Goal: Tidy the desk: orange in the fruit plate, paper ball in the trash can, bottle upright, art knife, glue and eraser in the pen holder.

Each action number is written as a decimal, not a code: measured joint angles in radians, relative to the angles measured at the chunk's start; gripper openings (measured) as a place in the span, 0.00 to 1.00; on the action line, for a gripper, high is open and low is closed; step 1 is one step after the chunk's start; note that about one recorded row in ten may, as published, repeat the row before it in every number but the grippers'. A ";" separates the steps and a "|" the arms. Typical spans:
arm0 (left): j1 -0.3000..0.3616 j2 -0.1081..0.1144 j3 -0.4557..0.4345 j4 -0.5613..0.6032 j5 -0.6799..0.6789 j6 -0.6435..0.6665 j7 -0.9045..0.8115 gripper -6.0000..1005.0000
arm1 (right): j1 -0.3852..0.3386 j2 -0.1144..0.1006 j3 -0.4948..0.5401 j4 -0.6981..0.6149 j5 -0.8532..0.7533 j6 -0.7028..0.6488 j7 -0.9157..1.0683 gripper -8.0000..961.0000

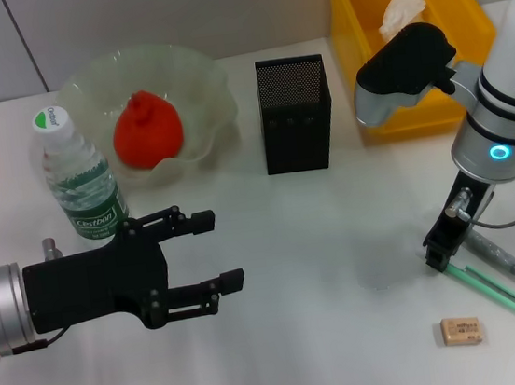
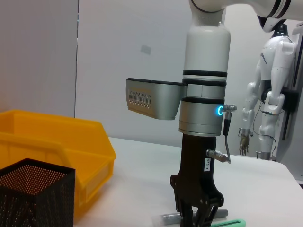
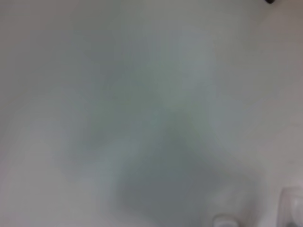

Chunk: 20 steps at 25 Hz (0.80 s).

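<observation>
Left gripper idles low, fingers spread and empty, the upright bottle and the orange in its fruit plate just beyond it. Pen holder waits mid-desk. Right gripper points straight down, tips at the green knife and grey pen, mostly closed; eraser lies just nearer the robot.

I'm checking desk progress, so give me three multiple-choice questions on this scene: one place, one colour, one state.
1. Where is the orange?
A in the fruit plate
B in the pen holder
C beside the eraser

2. What colour is the trash can?
A black
B yellow
C green

3. How is the bottle?
A lying down
B upright
C held by the left hand

Answers: A, it sits inside the wavy glass bowl; B, the bin holding the paper ball is bright yellow; B, it stands cap-up, with the open left hand apart from it.
</observation>
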 joint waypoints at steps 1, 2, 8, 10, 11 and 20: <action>0.000 0.000 0.000 0.000 0.000 0.000 0.000 0.80 | -0.001 0.000 0.000 -0.003 0.000 0.000 0.000 0.24; 0.000 0.000 -0.001 0.001 0.000 0.000 0.000 0.80 | -0.002 0.000 0.000 -0.008 0.000 0.000 0.000 0.24; 0.000 -0.001 -0.002 0.002 0.000 0.000 0.000 0.80 | -0.006 -0.001 0.010 -0.042 0.006 -0.003 -0.006 0.21; -0.001 -0.001 -0.003 0.002 0.000 0.000 0.000 0.80 | -0.005 -0.003 0.025 -0.061 0.009 -0.006 -0.010 0.19; -0.001 -0.001 -0.003 0.002 0.000 0.000 0.000 0.80 | -0.005 -0.004 0.040 -0.078 0.011 -0.010 -0.015 0.20; -0.003 0.000 -0.003 -0.001 -0.021 0.000 0.000 0.80 | -0.062 -0.007 0.274 -0.293 0.197 -0.059 -0.217 0.21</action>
